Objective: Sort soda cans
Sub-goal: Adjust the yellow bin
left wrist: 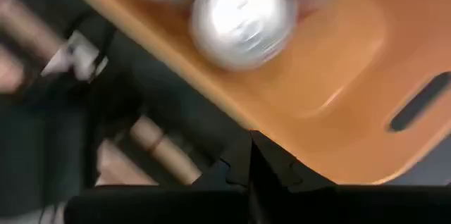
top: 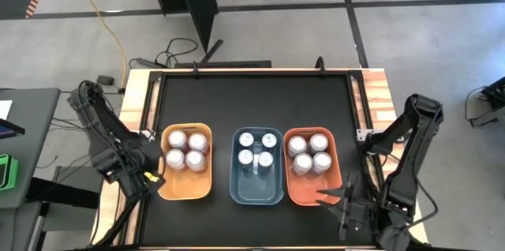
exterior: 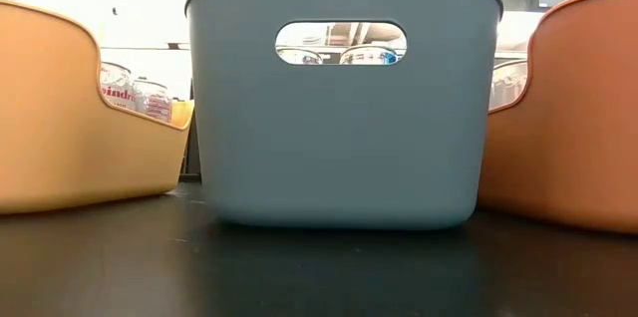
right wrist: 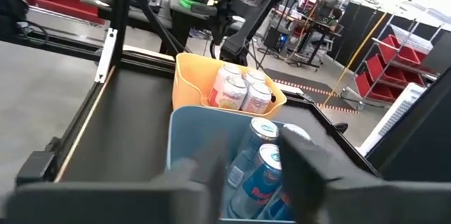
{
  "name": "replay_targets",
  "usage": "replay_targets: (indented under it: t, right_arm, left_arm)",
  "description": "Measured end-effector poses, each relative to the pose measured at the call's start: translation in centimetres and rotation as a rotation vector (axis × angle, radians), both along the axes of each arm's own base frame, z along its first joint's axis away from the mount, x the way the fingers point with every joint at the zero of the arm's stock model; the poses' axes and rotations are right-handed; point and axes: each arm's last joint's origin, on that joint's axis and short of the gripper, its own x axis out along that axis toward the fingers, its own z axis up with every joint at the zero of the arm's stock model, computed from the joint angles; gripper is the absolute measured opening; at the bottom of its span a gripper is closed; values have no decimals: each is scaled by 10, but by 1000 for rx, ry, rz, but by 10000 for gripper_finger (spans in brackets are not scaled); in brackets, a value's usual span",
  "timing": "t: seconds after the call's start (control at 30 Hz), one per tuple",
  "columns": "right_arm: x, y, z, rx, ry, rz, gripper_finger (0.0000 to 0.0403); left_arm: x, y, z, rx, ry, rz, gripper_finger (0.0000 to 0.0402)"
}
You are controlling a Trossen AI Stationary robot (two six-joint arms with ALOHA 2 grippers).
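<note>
Three bins stand in a row on the black table: an orange bin (top: 186, 188) at left, a blue bin (top: 257, 189) in the middle and a red-orange bin (top: 309, 189) at right. Each holds several upright soda cans (top: 186, 150) (top: 257, 150) (top: 309, 155). My left gripper (top: 150, 177) is shut and points down beside the orange bin's near left rim (left wrist: 338, 90), above its silver-topped cans (left wrist: 243, 16). My right gripper (top: 330, 198) stands open and about level off the red-orange bin's near right corner. It looks across the blue bin's blue-and-silver cans (right wrist: 261, 160) with nothing between its fingers.
The low view shows the three bins' near walls, with the blue bin's handle slot (exterior: 340, 44) in the middle. A wooden frame (top: 142, 101) borders the black table. Bare table lies beyond the bins toward the far edge (top: 252, 101).
</note>
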Motion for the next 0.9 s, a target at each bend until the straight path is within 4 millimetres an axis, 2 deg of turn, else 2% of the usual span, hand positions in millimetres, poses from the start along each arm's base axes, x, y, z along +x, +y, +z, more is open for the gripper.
replay_targets:
  t: [0.13,0.17,0.4,0.53,0.9]
  right_arm:
    - [5,-3,-1,-9,4,-20,30]
    - [6,-4,-1,-12,6,-26,16]
    - [15,-12,-3,-8,11,-69,6]
    - [16,-13,-3,-9,12,-73,4]
    - [16,-13,-3,-9,12,-73,3]
  left_arm:
    - [-4,-1,-3,-27,43,41,0]
    - [-4,0,-5,-18,46,47,0]
    - [-4,11,-42,97,136,142,0]
    - [-6,16,-56,148,164,164,0]
    - [2,27,-86,271,129,-24,0]
